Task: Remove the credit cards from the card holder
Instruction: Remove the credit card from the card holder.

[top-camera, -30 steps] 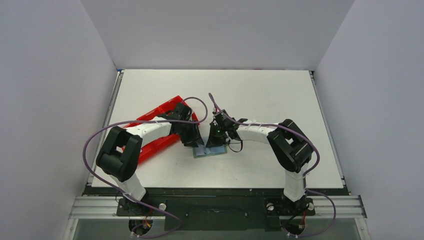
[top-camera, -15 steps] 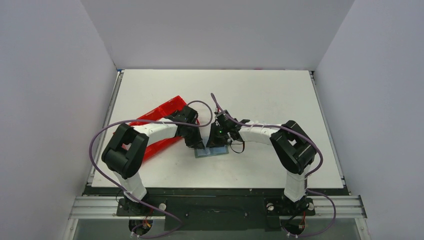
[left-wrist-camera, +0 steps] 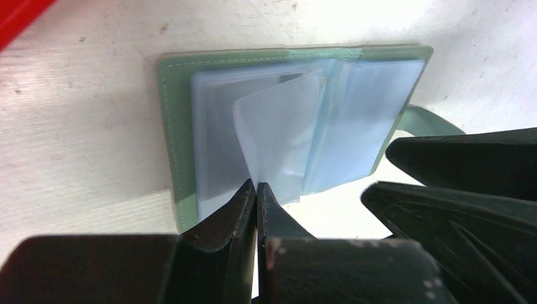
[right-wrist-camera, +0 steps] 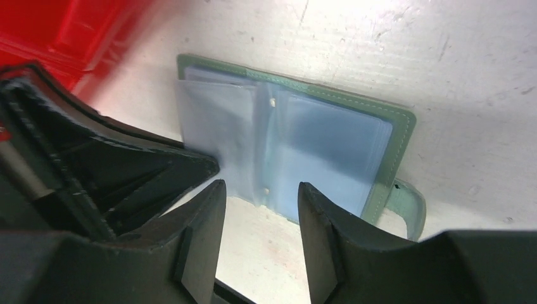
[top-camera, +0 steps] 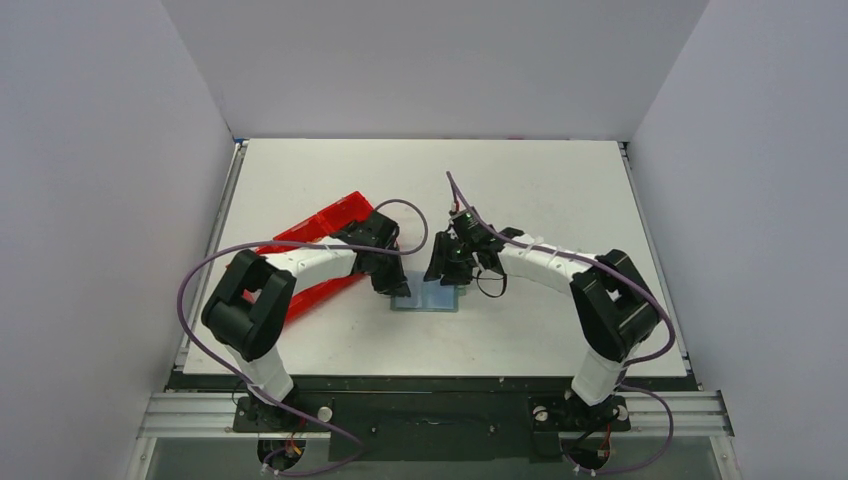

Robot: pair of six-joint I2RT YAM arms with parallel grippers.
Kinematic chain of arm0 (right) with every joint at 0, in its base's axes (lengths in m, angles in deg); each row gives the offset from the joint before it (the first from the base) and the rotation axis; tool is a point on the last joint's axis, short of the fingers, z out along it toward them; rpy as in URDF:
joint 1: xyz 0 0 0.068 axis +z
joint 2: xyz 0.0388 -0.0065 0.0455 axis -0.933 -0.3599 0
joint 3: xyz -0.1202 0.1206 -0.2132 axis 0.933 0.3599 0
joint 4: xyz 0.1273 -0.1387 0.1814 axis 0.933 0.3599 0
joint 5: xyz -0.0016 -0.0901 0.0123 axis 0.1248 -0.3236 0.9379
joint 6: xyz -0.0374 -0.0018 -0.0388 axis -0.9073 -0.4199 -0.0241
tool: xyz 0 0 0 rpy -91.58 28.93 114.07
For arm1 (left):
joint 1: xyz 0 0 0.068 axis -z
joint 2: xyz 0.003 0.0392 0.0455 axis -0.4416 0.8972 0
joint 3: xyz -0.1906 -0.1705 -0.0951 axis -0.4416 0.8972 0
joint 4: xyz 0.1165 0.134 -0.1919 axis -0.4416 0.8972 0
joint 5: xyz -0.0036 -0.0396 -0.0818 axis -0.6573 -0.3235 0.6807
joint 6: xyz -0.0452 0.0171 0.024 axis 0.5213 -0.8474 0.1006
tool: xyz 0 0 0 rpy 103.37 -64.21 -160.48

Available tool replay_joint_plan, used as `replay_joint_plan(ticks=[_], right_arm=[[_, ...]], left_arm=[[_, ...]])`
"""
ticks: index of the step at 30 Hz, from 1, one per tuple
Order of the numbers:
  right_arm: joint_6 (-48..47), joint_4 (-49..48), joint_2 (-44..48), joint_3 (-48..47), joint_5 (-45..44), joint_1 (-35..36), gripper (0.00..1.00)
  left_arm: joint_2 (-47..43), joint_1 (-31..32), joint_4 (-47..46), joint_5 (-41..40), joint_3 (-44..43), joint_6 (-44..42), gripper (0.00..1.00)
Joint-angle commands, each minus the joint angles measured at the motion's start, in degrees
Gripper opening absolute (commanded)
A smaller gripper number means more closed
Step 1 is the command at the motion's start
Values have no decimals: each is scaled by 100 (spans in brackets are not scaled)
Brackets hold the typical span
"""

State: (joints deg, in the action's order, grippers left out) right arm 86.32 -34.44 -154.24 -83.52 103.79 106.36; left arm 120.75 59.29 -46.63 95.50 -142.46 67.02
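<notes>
The card holder (top-camera: 434,298) lay opened flat on the white table (top-camera: 545,185), near the middle of its front half, just to the right of the red tray (top-camera: 335,215). Its grey-green cover faced down and its clear plastic sleeves faced up. The small tab (right-wrist-camera: 406,205) stuck out from the cover edge that lay on the right arm's side.

The left hand (left-wrist-camera: 256,185) was down at the holder's near edge with its fingers pressed together. They pinched the lower edge of one clear sleeve (left-wrist-camera: 278,130), which stood lifted and bowed above the sleeves under it.

The right hand (right-wrist-camera: 259,190) hung just over the same near edge, close beside the left hand. Its fingers stood moderately apart and held nothing. Between them the right wrist view showed the holder's spine, with two small rivets along it.

The sleeves looked pale blue and cloudy. Whether any credit cards sat inside them could not be told from these views, and none lay out on the table beside the holder.
</notes>
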Motion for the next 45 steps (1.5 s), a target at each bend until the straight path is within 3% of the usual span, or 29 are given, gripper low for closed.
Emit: replay_joint_plan(ticks=[1, 7, 17, 28, 38, 45], right_arm=[[51, 6, 676, -33, -160, -170, 43], [-98, 248, 1160, 165, -573, -514, 48], [-223, 582, 1780, 569, -1077, -936, 48], [-254, 741, 2062, 711, -1217, -1076, 48], [-195, 849, 2024, 515, -1358, -791, 49], [-97, 932, 1450, -174, -1561, 96, 49]], left_arm=[[-316, 178, -231, -7, -351, -88, 0], [-154, 460, -420, 82, -686, -102, 3], [657, 826, -501, 247, -1528, -130, 28], [1190, 923, -499, 368, -1937, -172, 35], [617, 482, -88, 260, -2098, -361, 42], [-140, -112, 371, -82, -1633, -423, 42]])
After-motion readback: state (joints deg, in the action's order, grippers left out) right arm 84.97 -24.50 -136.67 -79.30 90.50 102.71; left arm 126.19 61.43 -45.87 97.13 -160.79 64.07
